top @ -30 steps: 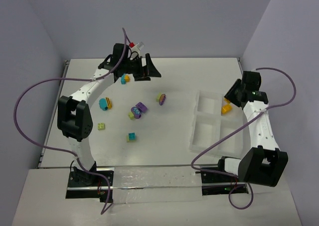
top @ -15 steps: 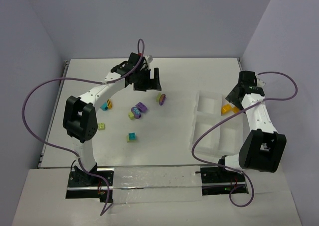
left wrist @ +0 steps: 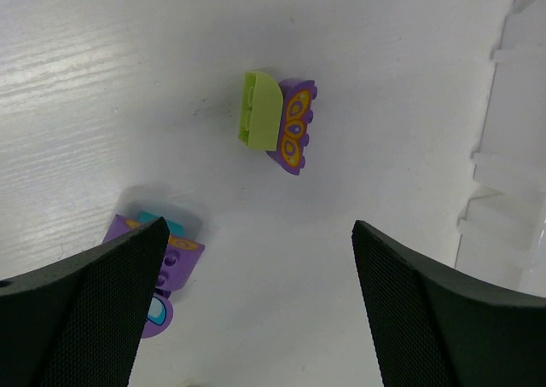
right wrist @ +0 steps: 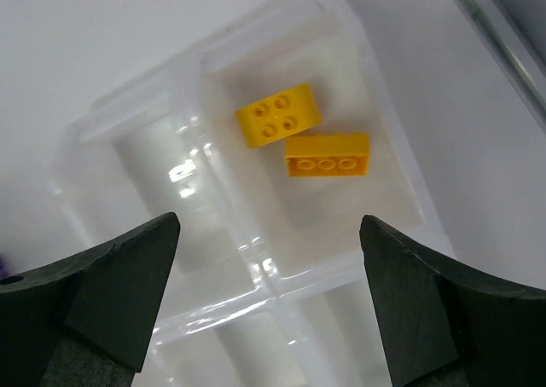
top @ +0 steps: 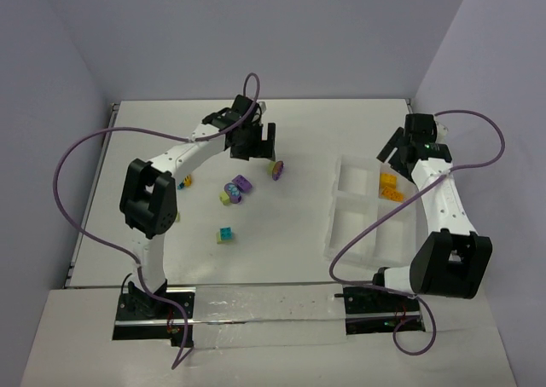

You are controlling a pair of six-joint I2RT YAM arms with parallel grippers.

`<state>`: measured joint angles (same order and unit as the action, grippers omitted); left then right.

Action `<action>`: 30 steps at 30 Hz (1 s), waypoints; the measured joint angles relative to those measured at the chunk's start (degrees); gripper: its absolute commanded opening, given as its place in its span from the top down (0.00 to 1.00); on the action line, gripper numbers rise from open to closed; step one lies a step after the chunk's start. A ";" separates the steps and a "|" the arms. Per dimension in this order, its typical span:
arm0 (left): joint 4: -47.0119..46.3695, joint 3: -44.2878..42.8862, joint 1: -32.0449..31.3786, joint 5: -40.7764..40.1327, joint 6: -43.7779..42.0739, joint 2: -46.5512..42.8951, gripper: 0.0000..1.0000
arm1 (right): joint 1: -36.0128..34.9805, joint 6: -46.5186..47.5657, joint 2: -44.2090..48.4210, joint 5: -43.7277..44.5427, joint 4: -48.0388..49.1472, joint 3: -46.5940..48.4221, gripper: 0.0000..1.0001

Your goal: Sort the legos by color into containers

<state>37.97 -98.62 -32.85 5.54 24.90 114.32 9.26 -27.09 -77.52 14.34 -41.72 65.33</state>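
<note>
White table [top: 281,242] — legos [top: 225,234], tray [top: 351,227] (translucent).

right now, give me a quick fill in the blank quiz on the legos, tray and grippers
1. The tray compartment below the right gripper holds ___ yellow bricks.
2. The purple brick with orange print, ahead of the left gripper, is joined to a ___ one.
3. Both grippers are ___.
Missing words: two; green; open.
</note>
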 measured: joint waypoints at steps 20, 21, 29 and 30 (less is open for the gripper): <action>4.33 -11.78 -6.67 -11.08 -4.05 11.56 0.22 | -5.84 0.31 3.90 -4.10 -0.14 3.46 0.06; 4.39 -11.68 -7.13 -11.34 -4.04 11.61 0.25 | -5.87 0.39 3.90 -4.14 -0.15 3.46 0.06; 5.68 -12.46 -8.73 -15.91 3.17 13.96 0.06 | -5.91 0.61 3.80 -4.96 -0.22 3.56 0.06; 5.84 -12.95 -8.69 -16.43 3.93 14.62 0.03 | -5.92 0.61 3.70 -5.07 -0.23 3.68 0.06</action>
<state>43.81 -111.57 -41.55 -10.88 28.82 128.93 3.34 -26.48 -73.82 9.27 -41.94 69.01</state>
